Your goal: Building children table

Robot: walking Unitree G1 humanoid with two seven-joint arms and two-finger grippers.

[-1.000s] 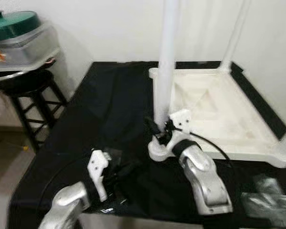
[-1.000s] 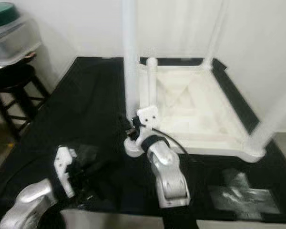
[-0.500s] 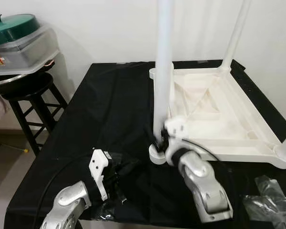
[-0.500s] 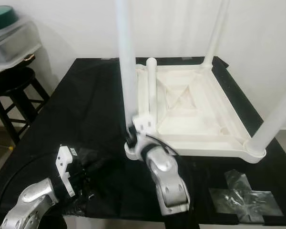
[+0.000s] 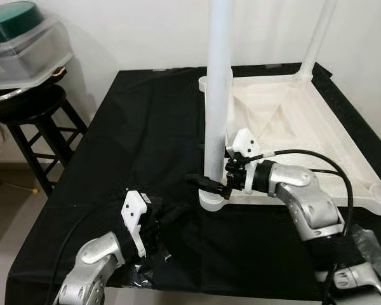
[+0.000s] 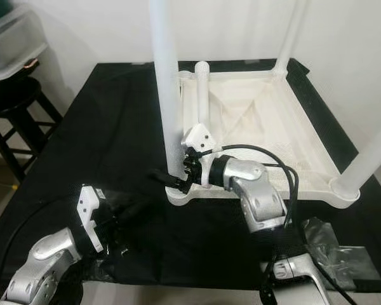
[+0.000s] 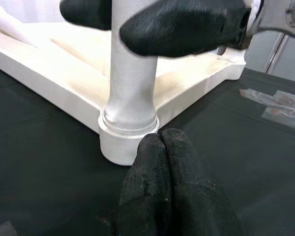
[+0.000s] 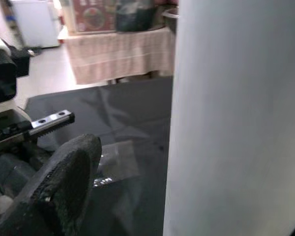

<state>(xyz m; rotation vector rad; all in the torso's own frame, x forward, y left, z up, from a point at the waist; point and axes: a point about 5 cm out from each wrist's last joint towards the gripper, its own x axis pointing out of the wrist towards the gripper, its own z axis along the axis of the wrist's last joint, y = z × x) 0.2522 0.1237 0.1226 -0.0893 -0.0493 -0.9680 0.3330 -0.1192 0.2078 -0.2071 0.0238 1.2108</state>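
A white children's table (image 5: 305, 136) lies upside down on a black cloth, its legs pointing up. My right gripper (image 5: 211, 182) is open around the near-left leg (image 5: 217, 95) just above its socket, one black finger on each side. The left wrist view shows that leg (image 7: 132, 83) with a right finger (image 7: 187, 27) across it. In the right wrist view the leg (image 8: 236, 123) stands close beside one finger (image 8: 64, 187). My left gripper (image 7: 160, 140) is shut with nothing in it and lies low on the cloth, in front of the leg's socket (image 7: 120, 142).
A black stool (image 5: 32, 114) carrying a clear lidded container (image 5: 22, 54) stands to the left of the cloth. Crumpled clear plastic (image 6: 330, 244) lies at the front right. A white wall runs behind. The cloth's front edge (image 5: 178, 289) is close to my arms.
My right arm has swung out to the right, and its wrist now reaches the leg from the side. The gripper stays at the leg's base. The left gripper has barely moved.
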